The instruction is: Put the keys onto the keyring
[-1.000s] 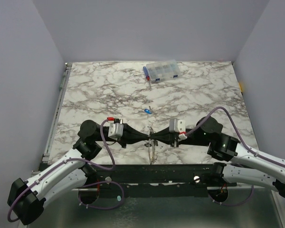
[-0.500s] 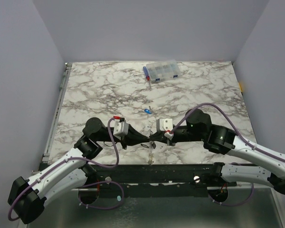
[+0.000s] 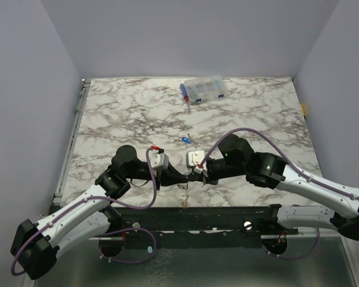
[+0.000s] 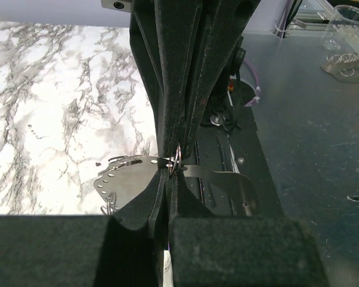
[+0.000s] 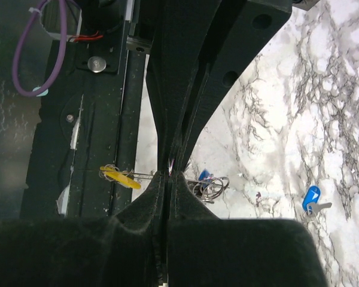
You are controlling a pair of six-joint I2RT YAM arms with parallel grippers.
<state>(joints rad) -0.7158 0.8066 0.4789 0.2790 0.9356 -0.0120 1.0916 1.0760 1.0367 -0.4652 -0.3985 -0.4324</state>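
Note:
My left gripper [image 3: 179, 175] and right gripper [image 3: 191, 173] meet tip to tip near the table's front edge. Both are shut on the thin silver keyring [image 3: 186, 191], which hangs between and below them. In the left wrist view the left gripper [image 4: 173, 171] pinches a fine wire ring [image 4: 177, 159]. In the right wrist view the right gripper [image 5: 170, 174] clamps the wire, with a yellow key [image 5: 120, 177] on one side and a blue key with small rings [image 5: 208, 183] on the other. A loose blue key [image 3: 185, 140] lies on the marble; it also shows in the right wrist view [image 5: 311, 198].
A clear compartment box [image 3: 204, 89] with blue parts stands at the back of the marble table [image 3: 119, 113]. A flat silver metal piece with small holes [image 4: 122, 179] hangs at the gripper tips. The table's dark front rail [image 3: 227, 214] runs just below the grippers.
Both wrists have closed in on each other, and the right arm has reached further left. The pinch point shifted slightly down, and both grippers still hold the keyring.

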